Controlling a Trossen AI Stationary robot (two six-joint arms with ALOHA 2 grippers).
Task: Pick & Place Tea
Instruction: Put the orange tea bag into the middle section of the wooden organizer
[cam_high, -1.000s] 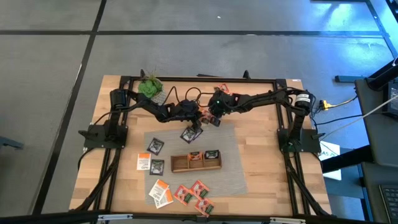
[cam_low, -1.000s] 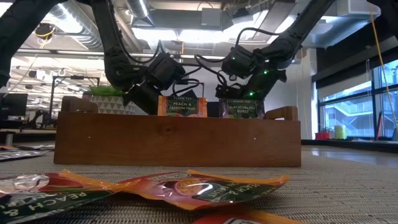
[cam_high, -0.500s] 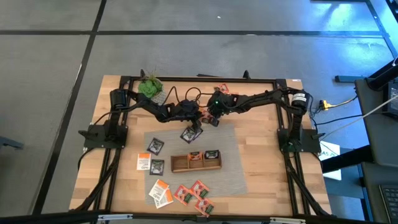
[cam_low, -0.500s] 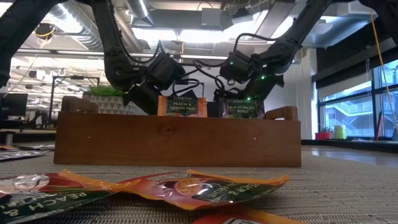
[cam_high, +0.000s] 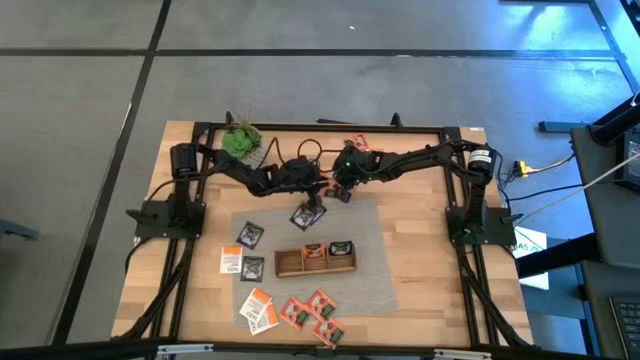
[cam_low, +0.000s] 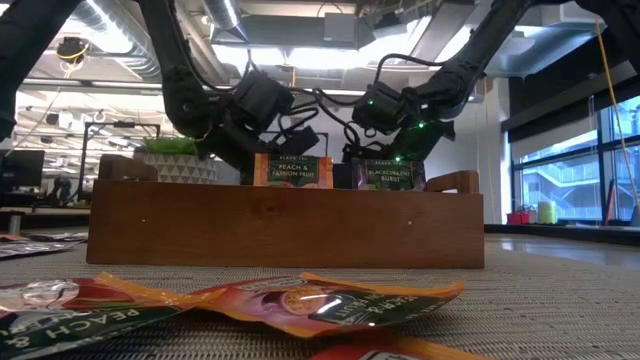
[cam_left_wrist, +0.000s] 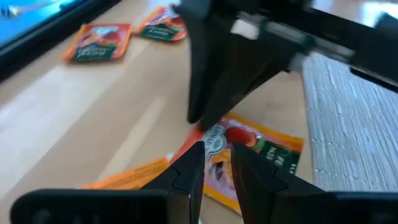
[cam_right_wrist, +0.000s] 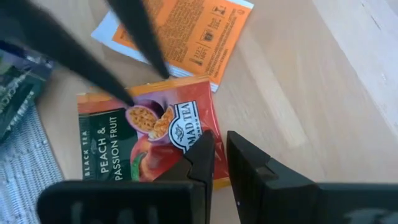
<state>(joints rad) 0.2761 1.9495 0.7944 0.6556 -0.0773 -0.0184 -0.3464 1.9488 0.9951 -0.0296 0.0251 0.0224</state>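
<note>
Tea sachet (cam_right_wrist: 149, 146) (red, peach & passion fruit) lies flat on bare wood right under both grippers, off the far edge of the grey mat (cam_high: 370, 270). Right gripper (cam_right_wrist: 219, 158) is narrow, fingertips over the sachet's corner, holding nothing that can be seen; likely lining up an edge pinch, since a flat packet gives no other purchase. Left gripper (cam_left_wrist: 216, 167) sits opposite, also narrow, tips just above the same packet; actual contact can't be told. The two heads nearly touch, so each stands in the other's way. An orange-and-white sachet (cam_right_wrist: 186, 31) lies just beside the target, partly overlapping it, so a double pick is a risk. Wooden tray (cam_high: 315, 260), already holding two upright packets, sits well toward the near side of the grippers. Potted plant (cam_high: 240, 138) stands behind the left arm.
</note>
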